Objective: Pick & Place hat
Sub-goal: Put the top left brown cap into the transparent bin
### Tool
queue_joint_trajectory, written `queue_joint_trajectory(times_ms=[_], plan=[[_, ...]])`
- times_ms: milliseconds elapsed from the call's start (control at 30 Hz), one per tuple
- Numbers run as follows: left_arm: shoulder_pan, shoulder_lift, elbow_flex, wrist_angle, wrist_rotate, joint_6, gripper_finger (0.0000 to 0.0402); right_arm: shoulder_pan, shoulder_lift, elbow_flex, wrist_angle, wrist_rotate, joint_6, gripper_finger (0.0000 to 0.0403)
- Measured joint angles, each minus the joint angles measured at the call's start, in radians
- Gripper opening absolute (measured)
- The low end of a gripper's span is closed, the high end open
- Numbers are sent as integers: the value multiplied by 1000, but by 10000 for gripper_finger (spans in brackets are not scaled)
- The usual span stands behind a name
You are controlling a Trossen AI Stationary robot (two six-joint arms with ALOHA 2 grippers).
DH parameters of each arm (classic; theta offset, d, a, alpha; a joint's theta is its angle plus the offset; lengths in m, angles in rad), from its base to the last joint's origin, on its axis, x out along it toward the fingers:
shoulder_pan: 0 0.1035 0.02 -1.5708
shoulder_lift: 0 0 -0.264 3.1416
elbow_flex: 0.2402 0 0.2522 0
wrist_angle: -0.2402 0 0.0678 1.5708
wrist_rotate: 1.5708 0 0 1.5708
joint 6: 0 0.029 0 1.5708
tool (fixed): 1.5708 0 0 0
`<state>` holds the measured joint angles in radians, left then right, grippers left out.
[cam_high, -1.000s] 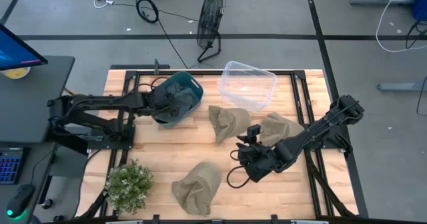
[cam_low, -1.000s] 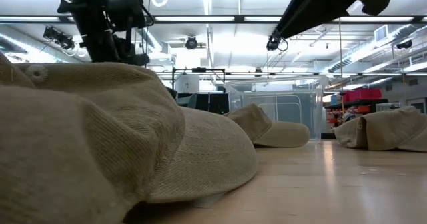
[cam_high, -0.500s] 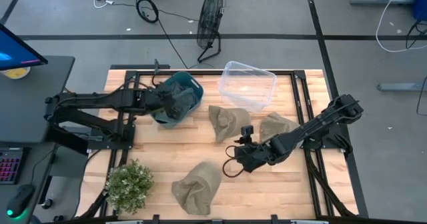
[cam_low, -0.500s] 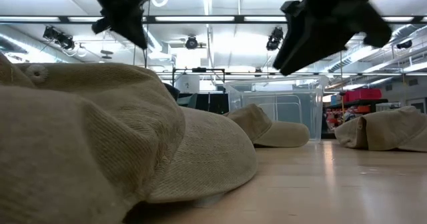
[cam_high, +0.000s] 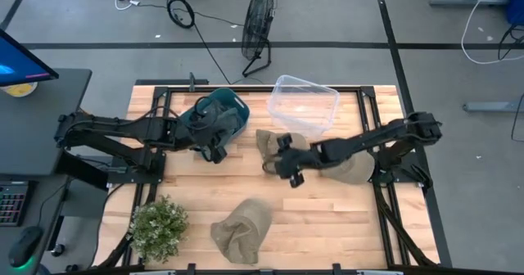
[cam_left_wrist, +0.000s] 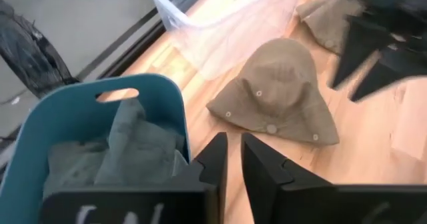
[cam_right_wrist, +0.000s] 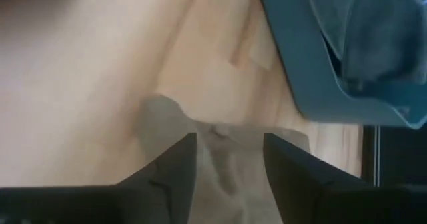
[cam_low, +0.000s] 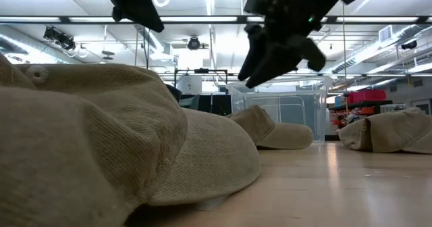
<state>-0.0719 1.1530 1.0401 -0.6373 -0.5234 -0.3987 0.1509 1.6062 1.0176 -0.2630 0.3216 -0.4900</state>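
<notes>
Three tan hats lie on the wooden table. The middle hat [cam_high: 272, 146] [cam_left_wrist: 280, 94] [cam_low: 270, 129] sits flat by its brim. My right gripper [cam_high: 274, 165] [cam_right_wrist: 230, 151] is open and hovers above this hat, well clear of it in the low view [cam_low: 263, 58]. My left gripper [cam_high: 214, 151] [cam_left_wrist: 233, 159] is shut, holds nothing, and is just on the near side of the teal basket [cam_high: 235, 103] [cam_left_wrist: 157, 91]. Dark teal cloth lies inside the basket. A second hat [cam_high: 354, 167] lies under the right arm. A third hat [cam_high: 241, 230] [cam_low: 101, 139] lies near the table's near edge.
A clear plastic bin [cam_high: 304, 103] [cam_low: 290, 105] stands at the far edge, right of the basket. A green potted plant [cam_high: 159, 226] is at the near left corner. A floor fan [cam_high: 258, 29] stands beyond the table. Bare wood shows between the hats.
My right gripper has swept from the middle of the table's near half toward the far left, and is now over the middle hat. My left gripper has risen, staying close to the basket. The hats have stayed where they were.
</notes>
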Motion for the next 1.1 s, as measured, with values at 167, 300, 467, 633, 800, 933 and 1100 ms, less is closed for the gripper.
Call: queue_joint_trajectory(times_ms=[167, 300, 467, 633, 800, 933, 1100], plan=[[0, 0, 0, 2, 0, 53, 85, -91, 40, 0, -15, -146, -53, 212], [0, 0, 0, 2, 0, 84, 112, -118, 98, 0, -34, -166, -126, 227], [3, 0, 0, 13, -35, 98, 133, -131, 156, 0, -39, -114, -197, 218], [3, 0, 0, 16, -39, 96, 139, -131, 176, 0, -33, -94, -152, 145], [3, 0, 0, 16, -39, 96, 140, -115, 144, 0, -3, -97, -3, 19], [3, 0, 0, 15, -39, 96, 140, -62, 81, 0, -3, -97, 111, 25], [3, 0, 0, 14, -39, 96, 140, 2, -45, 0, -5, -70, 88, 11]])
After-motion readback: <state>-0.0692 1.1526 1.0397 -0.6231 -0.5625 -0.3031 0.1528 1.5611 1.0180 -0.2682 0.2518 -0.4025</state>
